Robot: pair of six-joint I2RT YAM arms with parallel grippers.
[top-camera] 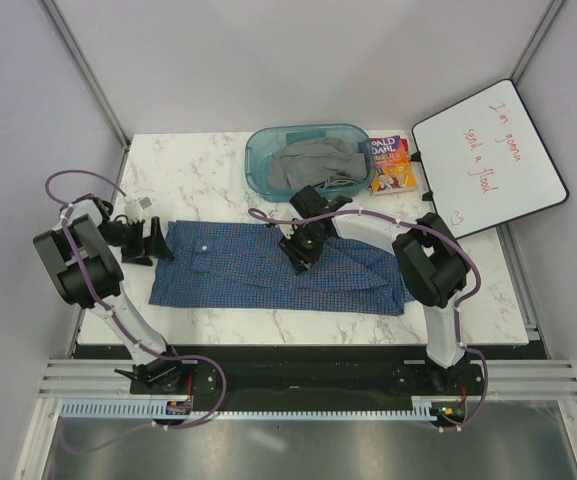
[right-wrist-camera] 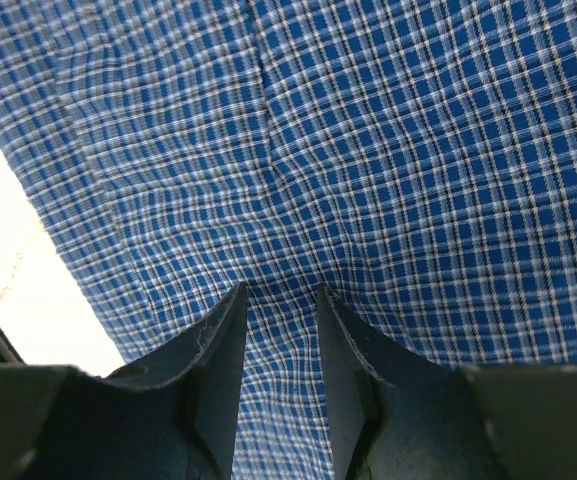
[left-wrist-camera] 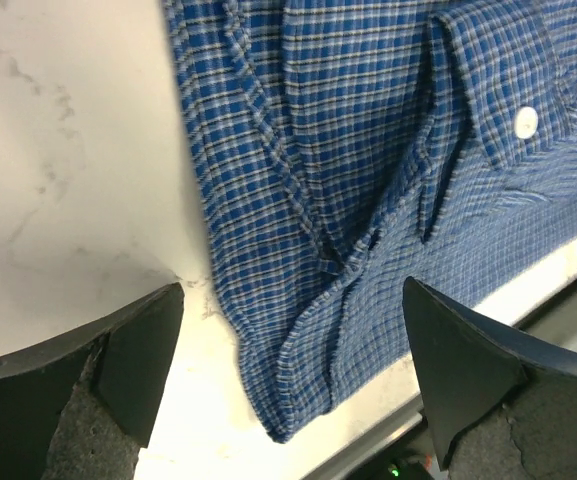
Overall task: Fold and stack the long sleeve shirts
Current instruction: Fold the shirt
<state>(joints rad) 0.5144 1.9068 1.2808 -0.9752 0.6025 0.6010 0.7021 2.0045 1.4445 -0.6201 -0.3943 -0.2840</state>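
The right claw bears down on the blue checked shirt. Its jaws are drawn near together, and a puckered ridge of cloth looks pinched between them. The left claw is spread to its fullest and holds nothing. It is poised just off the shirt's end, where a corner of cloth lies in line with the gap between its fingers.

The shirt lies lengthwise on the bench, reaching from the left claw to past the right one. The fold appears to be only beginning. The next move likely calls for the left claw to close on the corner before it, so both claws can lift the cloth and carry it over together.

Only the right wrist view shows the pinch; from above, the arm hides it. The left wrist view shows a white button beyond that claw. Only the overhead view shows, beyond the right claw, a teal tub holding a grey garment, with a book and a whiteboard farther off.
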